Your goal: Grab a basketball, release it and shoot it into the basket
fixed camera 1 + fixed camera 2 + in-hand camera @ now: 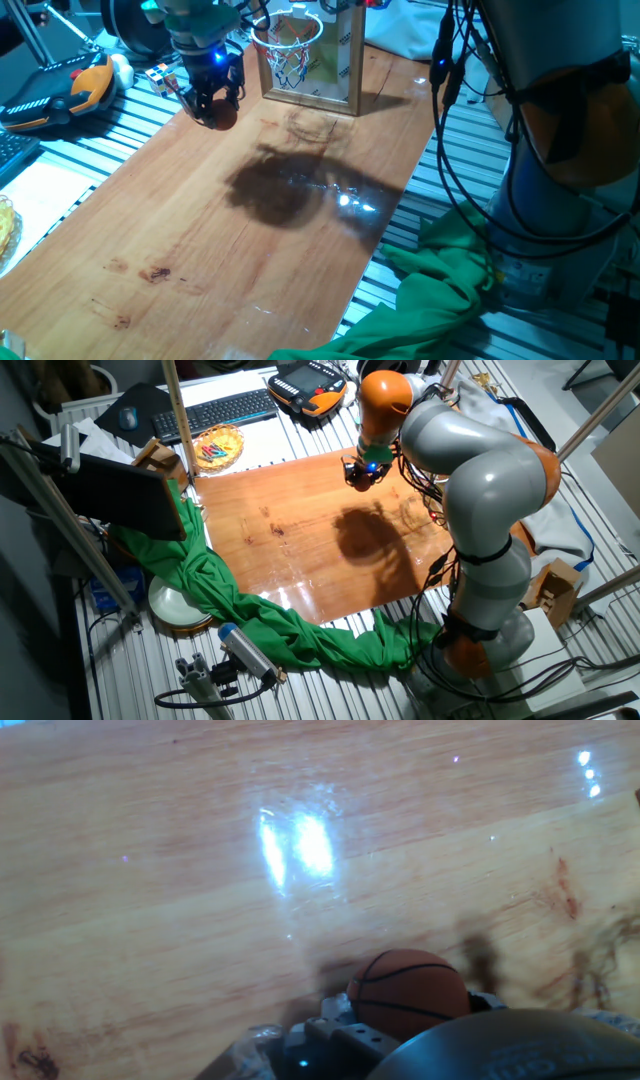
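Gripper: closed around the basketball, raised above the wooden table.
Basketball: between the fingers, left of the basket, lower than its rim.
Basket: upright at the table's far edge.
Writing: none legible.

The robot is a thick arm of rounded, silver-grey metal links joined by glossy orange bands, with an orange cap at the wrist end and an orange ring at its base. Loose black cables hang along it. Its small black two-fingered claw sits under a housing lit by a bright blue light, with grey metal parts near the fingers.
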`<state>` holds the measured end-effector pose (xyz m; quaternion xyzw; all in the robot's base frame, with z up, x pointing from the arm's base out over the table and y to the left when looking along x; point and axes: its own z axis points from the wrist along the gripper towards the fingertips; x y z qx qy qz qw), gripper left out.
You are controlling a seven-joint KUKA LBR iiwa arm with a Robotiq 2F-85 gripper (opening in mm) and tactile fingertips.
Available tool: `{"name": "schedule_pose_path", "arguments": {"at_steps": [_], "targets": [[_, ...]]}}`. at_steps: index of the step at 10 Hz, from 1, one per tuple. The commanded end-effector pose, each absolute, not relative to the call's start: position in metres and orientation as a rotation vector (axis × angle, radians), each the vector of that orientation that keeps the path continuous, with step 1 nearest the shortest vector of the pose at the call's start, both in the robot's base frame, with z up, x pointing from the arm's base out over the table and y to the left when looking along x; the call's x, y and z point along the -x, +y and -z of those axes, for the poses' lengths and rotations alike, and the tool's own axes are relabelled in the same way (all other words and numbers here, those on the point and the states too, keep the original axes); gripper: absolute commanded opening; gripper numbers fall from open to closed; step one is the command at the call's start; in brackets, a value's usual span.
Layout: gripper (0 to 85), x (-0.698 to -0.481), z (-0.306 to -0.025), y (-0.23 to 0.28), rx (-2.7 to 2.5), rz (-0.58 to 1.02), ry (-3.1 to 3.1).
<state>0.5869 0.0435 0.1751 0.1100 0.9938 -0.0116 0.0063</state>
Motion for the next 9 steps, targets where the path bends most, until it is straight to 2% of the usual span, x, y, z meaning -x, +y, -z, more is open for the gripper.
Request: {"name": "schedule_pose_path", "arguments": {"at_steps": [1,4,9], "targets": [[0.7,-0.587,-0.175,0.044,-0.354,0.025,3.113],[0.7,-0.584,-0.174,0.043,-0.345,0.024,3.119],[0.7,-0.573,-0.219,0.02,-0.347,0.034,3.112]]}}
